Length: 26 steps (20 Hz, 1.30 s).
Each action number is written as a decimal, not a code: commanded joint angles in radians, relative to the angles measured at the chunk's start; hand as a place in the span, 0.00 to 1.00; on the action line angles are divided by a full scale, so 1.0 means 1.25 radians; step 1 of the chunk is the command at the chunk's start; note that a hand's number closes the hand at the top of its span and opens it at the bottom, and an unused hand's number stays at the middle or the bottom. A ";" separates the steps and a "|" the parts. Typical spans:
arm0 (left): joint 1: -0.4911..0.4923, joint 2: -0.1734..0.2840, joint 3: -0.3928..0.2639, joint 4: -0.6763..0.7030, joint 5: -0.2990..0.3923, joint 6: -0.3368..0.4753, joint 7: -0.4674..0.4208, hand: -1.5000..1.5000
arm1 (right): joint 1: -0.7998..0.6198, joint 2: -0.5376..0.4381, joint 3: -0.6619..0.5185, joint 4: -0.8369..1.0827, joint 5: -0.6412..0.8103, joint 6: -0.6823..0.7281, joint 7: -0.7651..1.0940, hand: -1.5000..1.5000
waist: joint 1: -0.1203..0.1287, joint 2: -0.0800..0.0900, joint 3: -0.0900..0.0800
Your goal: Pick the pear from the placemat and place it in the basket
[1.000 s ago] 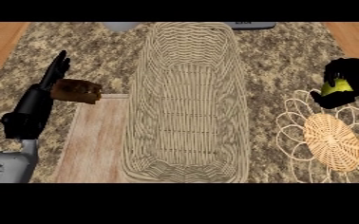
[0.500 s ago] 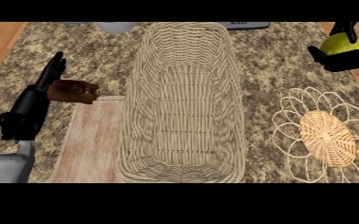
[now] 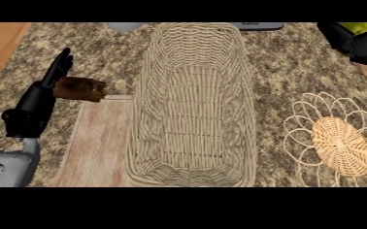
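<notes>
Speckled bench [image 3: 108, 53] carries, from left, the left hand [image 3: 44, 97] resting with fingers straight beside a brown lump [image 3: 80, 89], a long empty basket [image 3: 192, 102] mid-scene, a wicker placemat [image 3: 335, 140] near right, and far right the right hand [image 3: 345, 38] curled round the yellow-green pear [image 3: 356, 27].

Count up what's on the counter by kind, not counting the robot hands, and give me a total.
Wicker basket: 1
Woven placemat: 1
Wooden board: 1
Brown item beside the left robot hand: 1
Yellow-green pear, in the right robot hand: 1
Grey rounded object at the back edge: 1
Grey flat object at the back edge: 1
Total: 7
</notes>
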<state>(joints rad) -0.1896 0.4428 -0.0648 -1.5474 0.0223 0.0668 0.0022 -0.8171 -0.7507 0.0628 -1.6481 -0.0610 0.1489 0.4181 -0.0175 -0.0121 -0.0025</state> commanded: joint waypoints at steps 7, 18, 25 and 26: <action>0.013 0.007 0.028 0.001 0.010 -0.052 -0.042 0.50 | -0.274 0.130 0.105 -0.026 -0.018 0.025 0.368 1.00 | 0.024 0.007 0.000; -0.019 -0.046 0.016 0.037 -0.048 -0.017 -0.029 0.50 | -0.316 0.302 0.221 0.021 0.025 0.052 0.542 1.00 | 0.013 0.008 0.001; -0.012 -0.033 0.022 0.012 -0.038 -0.043 -0.024 0.50 | -0.335 0.248 0.338 0.104 0.120 0.156 0.519 1.00 | 0.018 0.008 0.001; 0.014 -0.061 0.007 0.007 -0.063 -0.010 -0.039 0.50 | -0.330 0.217 0.311 0.143 0.116 0.180 0.467 1.00 | 0.021 0.010 0.001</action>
<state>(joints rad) -0.1874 0.3919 -0.0418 -1.5363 -0.0278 0.0292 -0.0293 -1.2093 -0.4473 0.4177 -1.5337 0.0438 0.2731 0.9808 0.0057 -0.0015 -0.0015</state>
